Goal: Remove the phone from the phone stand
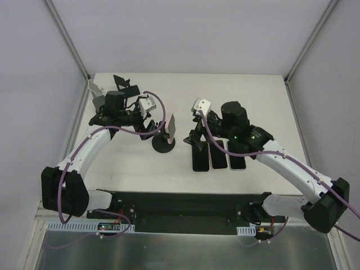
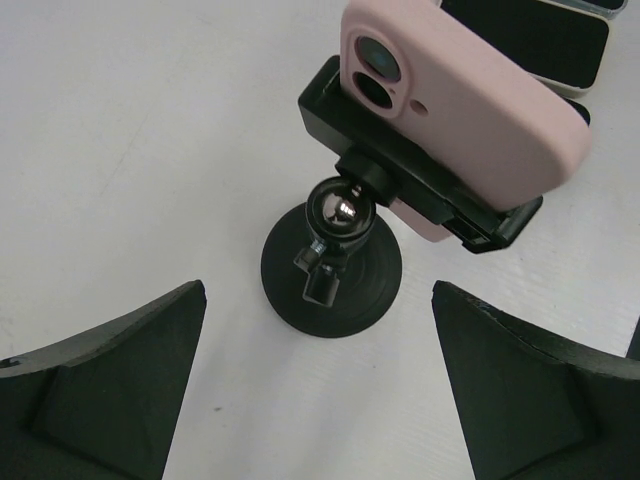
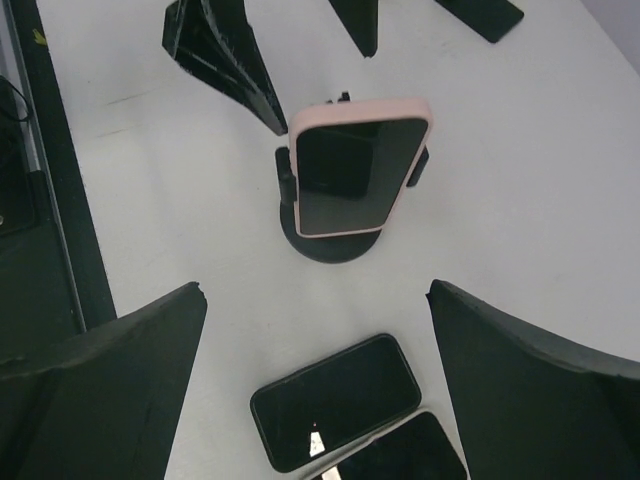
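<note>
A pink-cased phone [image 2: 470, 100] sits clamped in the black phone stand [image 2: 330, 290], which has a round base and a ball joint. From the left wrist view I see the phone's back and camera lenses; its dark screen [image 3: 350, 175] faces the right wrist. My left gripper [image 2: 318, 287] is open just behind the stand, with its fingers [image 2: 110, 390] spread either side and touching nothing. My right gripper [image 3: 316, 288] is open in front of the phone, a short way off and empty. From above, the phone [image 1: 171, 125] stands between the left gripper [image 1: 149, 128] and the right gripper [image 1: 197, 136].
Three dark phones [image 1: 217, 156] lie flat side by side just right of the stand, under the right gripper. Another black holder [image 1: 126, 84] and a grey piece [image 1: 95, 87] stand at the back left.
</note>
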